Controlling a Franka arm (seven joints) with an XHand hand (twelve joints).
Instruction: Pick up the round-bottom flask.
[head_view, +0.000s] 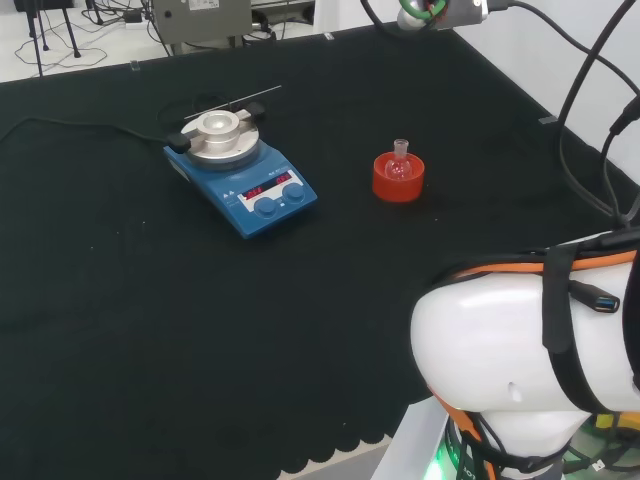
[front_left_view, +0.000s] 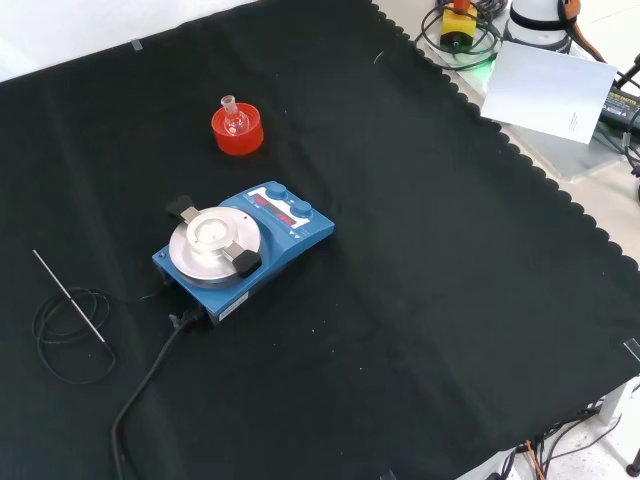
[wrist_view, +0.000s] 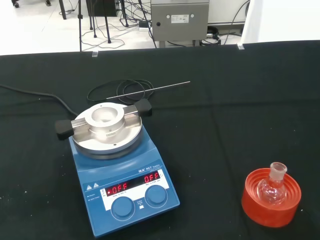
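Note:
A small clear round-bottom flask (head_view: 401, 166) stands upright, neck up, in a red ribbed ring stand (head_view: 398, 184) on the black cloth. In the front view the flask (front_left_view: 232, 116) and its stand (front_left_view: 238, 135) sit towards the far left of the cloth. The wrist view looks down from a distance on the flask (wrist_view: 273, 187) in the stand (wrist_view: 270, 206). Nothing touches the flask in any view.
A blue hotplate stirrer (head_view: 243, 172) with a round metal block on top stands left of the flask in the head view, and nearer in the front view (front_left_view: 245, 245). A thin metal rod (wrist_view: 150, 89) and coiled black cable (front_left_view: 70, 320) lie beyond it. The arm's white link (head_view: 520, 350) is at lower right.

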